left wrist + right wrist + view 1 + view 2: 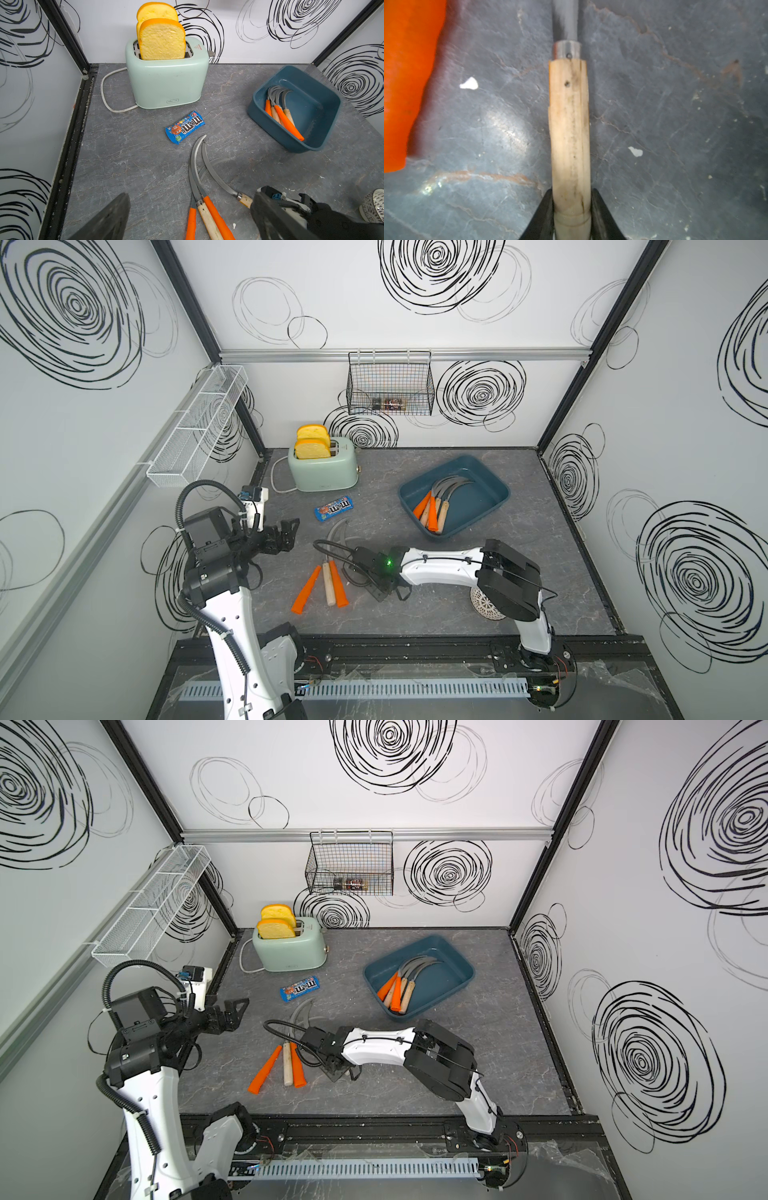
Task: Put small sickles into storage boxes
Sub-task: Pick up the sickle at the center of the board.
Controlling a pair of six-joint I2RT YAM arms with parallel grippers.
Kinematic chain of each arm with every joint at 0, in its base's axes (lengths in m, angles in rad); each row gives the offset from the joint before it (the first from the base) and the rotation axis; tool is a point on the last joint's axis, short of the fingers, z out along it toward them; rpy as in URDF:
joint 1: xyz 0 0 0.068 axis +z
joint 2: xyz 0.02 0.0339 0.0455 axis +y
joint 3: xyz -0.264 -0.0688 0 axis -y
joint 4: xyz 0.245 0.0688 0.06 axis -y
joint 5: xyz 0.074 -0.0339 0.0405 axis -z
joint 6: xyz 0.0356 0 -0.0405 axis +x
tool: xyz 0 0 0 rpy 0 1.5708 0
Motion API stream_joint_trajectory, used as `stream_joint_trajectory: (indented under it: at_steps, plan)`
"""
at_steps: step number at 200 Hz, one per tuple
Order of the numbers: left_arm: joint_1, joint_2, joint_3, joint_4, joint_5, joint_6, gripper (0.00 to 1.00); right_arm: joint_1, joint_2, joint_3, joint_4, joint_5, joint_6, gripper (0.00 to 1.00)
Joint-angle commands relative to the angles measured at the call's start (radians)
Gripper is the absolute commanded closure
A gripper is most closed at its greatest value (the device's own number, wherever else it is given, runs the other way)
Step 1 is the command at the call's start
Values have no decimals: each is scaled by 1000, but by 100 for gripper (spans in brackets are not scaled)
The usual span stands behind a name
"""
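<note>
Three small sickles lie side by side on the grey table: orange-handled (pixel 306 589), wooden-handled (pixel 329 585) and orange-handled (pixel 338 587), their blades (pixel 337 531) curving toward the back. My right gripper (pixel 571 193) is closing on the pale handle (pixel 570 124) of another sickle (pixel 245 200), low at the table; in both top views the arm hides that grip (pixel 380 593). The teal storage box (pixel 494 485) stands at the back right with several sickles (pixel 434 506) inside. My left gripper (pixel 286 531) hangs open at the left, its fingers (pixel 108 218) holding nothing.
A mint toaster (pixel 324 468) with two bread slices stands at the back left, and a blue candy packet (pixel 333 508) lies in front of it. A white patterned bowl (pixel 486 605) sits under the right arm. A black wire basket (pixel 390 385) and a white mesh shelf (pixel 199 423) hang on the walls.
</note>
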Motion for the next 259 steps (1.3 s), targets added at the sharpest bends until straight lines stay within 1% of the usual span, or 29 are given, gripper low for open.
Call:
stream_joint_trajectory:
  at_steps: [1,26,56,70,84,97,104,122,150,213,231,259]
  plan:
    - [10,-1,39,-2,13,10,4,0,-14,-28,-52,16,-15,71]
    - [11,-4,40,-5,8,10,4,2,-20,-33,-45,19,-20,71]
    - [11,-9,33,7,4,10,4,2,-22,-31,-45,30,-37,80]
    - [11,-3,36,9,6,2,4,6,-23,-37,-39,13,-60,82]
    - [11,-3,37,10,7,-1,4,8,-19,-37,-43,20,-64,88]
    - [11,-7,33,15,4,-3,4,8,-17,-38,-39,20,-68,91]
    - [11,-9,32,18,3,-4,4,9,-17,-40,-36,17,-69,94]
    - [11,-9,35,22,-2,-8,4,6,-17,-42,-33,17,-68,95]
    - [11,-1,48,28,-2,-18,4,5,-32,-51,-26,21,-70,100]
    - [9,22,41,88,3,-69,4,-16,-133,-99,-20,16,-63,100]
    - [7,31,37,98,-11,-83,4,-25,-155,-109,-26,18,-48,100]
    - [6,34,29,107,-19,-79,4,-36,-193,-131,-15,0,-48,100]
